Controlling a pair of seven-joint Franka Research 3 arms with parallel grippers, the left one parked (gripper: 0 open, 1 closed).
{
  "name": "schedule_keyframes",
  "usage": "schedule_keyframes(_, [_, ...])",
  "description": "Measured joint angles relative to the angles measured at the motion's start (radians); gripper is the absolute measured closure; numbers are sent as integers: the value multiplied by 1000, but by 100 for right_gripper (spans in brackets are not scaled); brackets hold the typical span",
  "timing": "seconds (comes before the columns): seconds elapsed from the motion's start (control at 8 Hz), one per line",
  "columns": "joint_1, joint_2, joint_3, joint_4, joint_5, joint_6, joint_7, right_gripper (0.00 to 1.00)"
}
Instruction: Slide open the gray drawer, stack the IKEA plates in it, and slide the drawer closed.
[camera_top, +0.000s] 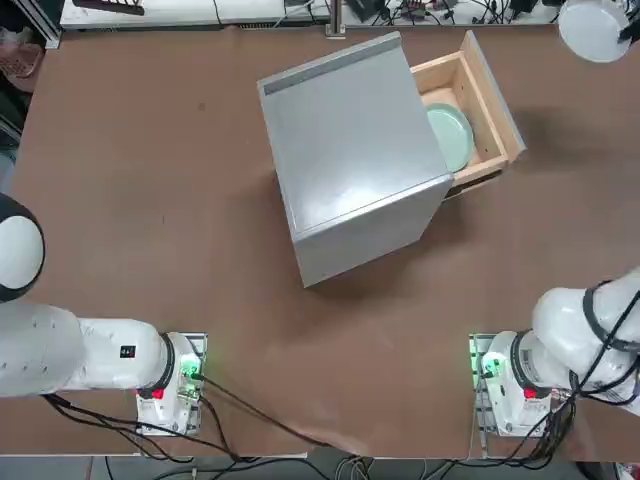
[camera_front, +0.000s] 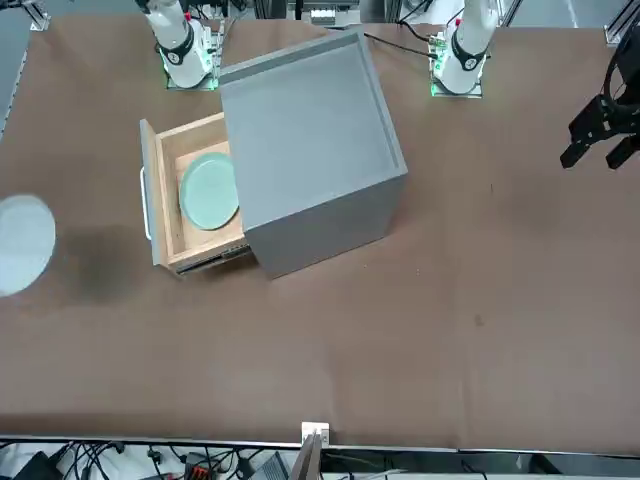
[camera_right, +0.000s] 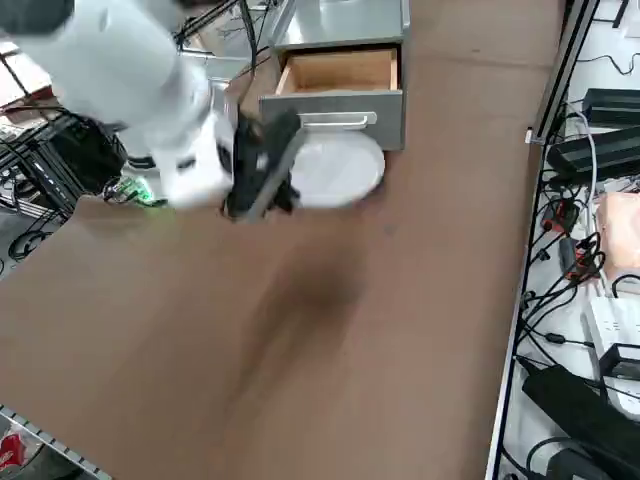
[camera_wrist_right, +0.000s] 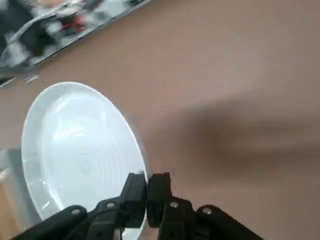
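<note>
A brown table (camera_top: 150, 200) holds a grey cabinet, with black cables (camera_right: 560, 240) beside its edge.

White plate (camera_wrist_right: 75, 150) pinched at rim by right end effector (camera_wrist_right: 147, 187), above brown table (camera_wrist_right: 225, 75)

The cabinet (camera_top: 355, 160) hides part of the green plate (camera_top: 452, 135); the white plate (camera_front: 22, 243) looks edge-cropped.
</note>
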Motion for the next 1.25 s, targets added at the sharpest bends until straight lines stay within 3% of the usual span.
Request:
schedule_keyframes(0.25, [36,-146,40,-70,34,-90,2,100])
schedule_keyframes(0.5, [140,-318,48,-251,25,-86,38,100])
schedule_keyframes(0.75, [286,-464,55,-432,-61,-21,158,100])
schedule_keyframes(1.0, [425,-564,67,-575,-218,54,325,100])
schedule_keyframes(1.25, [472,-610,97,-659,-301,85,463,100])
